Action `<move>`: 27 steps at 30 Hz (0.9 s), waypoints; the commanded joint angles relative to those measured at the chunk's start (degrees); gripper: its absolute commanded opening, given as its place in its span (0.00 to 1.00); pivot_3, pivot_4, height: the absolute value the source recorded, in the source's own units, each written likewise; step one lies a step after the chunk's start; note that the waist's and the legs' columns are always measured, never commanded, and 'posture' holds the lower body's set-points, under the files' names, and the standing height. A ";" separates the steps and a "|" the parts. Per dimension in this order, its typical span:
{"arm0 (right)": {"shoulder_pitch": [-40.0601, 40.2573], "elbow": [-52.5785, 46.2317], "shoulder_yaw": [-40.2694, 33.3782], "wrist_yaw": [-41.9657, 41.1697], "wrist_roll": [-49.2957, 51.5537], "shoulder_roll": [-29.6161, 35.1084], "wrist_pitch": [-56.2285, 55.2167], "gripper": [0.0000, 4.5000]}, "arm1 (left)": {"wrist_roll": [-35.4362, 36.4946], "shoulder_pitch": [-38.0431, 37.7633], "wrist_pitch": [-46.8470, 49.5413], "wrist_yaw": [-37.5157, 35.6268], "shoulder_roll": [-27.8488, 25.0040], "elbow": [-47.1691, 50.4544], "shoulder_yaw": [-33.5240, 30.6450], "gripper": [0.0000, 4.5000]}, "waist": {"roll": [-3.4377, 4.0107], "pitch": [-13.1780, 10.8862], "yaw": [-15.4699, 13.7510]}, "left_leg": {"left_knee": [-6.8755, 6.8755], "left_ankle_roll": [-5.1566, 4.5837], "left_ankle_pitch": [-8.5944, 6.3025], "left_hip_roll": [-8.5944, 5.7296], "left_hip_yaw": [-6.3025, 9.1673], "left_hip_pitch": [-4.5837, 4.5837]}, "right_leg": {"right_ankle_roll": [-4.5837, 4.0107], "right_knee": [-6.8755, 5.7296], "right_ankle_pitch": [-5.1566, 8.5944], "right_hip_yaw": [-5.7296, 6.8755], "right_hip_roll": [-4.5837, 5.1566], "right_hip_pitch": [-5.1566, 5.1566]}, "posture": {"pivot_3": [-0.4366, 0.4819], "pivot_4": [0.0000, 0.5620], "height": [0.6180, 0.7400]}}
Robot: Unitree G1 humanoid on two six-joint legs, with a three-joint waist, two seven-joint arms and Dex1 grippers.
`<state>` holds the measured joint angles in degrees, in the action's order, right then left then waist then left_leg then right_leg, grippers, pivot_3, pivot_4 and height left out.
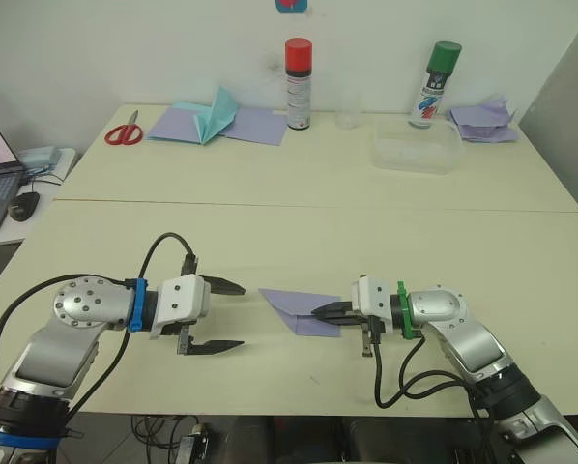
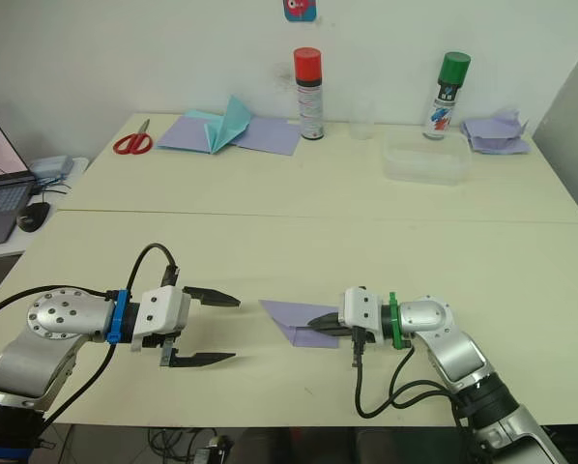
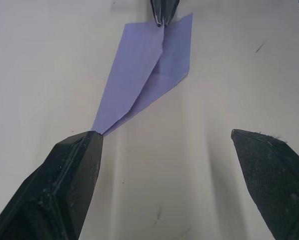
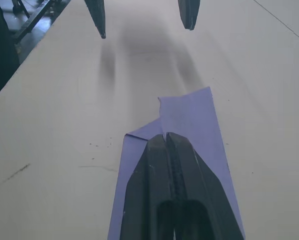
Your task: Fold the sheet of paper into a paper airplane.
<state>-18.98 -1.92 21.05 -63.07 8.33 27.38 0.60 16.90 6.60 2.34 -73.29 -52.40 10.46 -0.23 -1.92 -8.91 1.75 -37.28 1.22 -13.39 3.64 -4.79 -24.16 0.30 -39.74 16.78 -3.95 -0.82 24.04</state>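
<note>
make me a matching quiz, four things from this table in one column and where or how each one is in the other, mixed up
Things:
1. left gripper
2. right gripper
3. scissors
4. green-capped can

States or places:
A. far edge, behind the clear tub
B. shut on the paper
C. open, just short of the paper's point
D. far left corner, beside the lavender sheets

Pairs: 1-C, 2-B, 3-D, 4-A

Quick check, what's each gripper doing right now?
Left gripper: open, holding nothing, facing the paper's pointed tip.
Right gripper: shut on the sheet of paper.
</note>
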 commanded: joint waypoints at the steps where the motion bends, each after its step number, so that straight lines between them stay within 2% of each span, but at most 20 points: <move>1: -0.07 -3.27 -0.19 -2.73 1.68 1.91 2.22 0.01 | 1.68 -0.73 0.51 0.27 -0.89 2.39 -2.28 1.00 | 0.00 0.00 -0.04 | 0.00 0.00 0.00 0.00 0.00 0.00 | 0.00 -0.01 0.00 0.00 0.00 0.00 | 0.48 0.27 1.00; 6: 1.72 -7.39 -0.07 -4.22 3.54 4.46 8.44 0.01 | 2.02 -0.06 1.88 1.23 -0.15 2.07 -2.12 1.00 | 0.00 0.00 -0.06 | -0.04 0.00 0.00 0.00 0.01 0.04 | -0.03 -0.10 0.02 0.01 0.00 0.00 | 0.48 0.27 1.00; 13: 1.73 -6.62 -1.05 -5.36 4.66 4.04 5.98 0.01 | 1.65 2.13 2.51 1.95 1.55 1.82 0.01 1.00 | -0.01 0.01 -0.05 | -0.14 0.00 0.00 0.00 0.01 0.12 | -0.02 -0.17 0.03 0.01 -0.01 -0.09 | 0.48 0.27 1.00; 20: -0.64 -3.13 0.24 -2.08 2.04 0.75 5.00 0.01 | 0.89 4.87 2.23 1.57 2.51 -0.29 1.18 1.00 | -0.01 0.01 -0.05 | -0.32 -0.01 -0.01 0.02 0.03 0.12 | -0.03 -0.24 0.03 0.02 -0.05 -0.13 | 0.48 0.27 1.00; 27: 0.24 -6.19 -0.68 -4.13 4.39 2.19 8.35 0.01 | 3.34 6.35 6.77 2.47 3.19 -1.12 0.23 1.00 | -0.01 0.01 -0.14 | -0.53 -0.03 -0.02 0.02 0.08 0.12 | 0.00 -0.24 0.05 0.05 -0.04 -0.27 | 0.48 0.27 1.00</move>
<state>-18.89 -5.45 21.56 -66.36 10.74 29.09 8.36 18.64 11.90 8.49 -71.40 -49.62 8.92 1.36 -1.93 -8.90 1.61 -37.84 1.19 -13.41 3.66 -4.69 -24.03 0.31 -39.97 16.83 -3.89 -0.86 23.75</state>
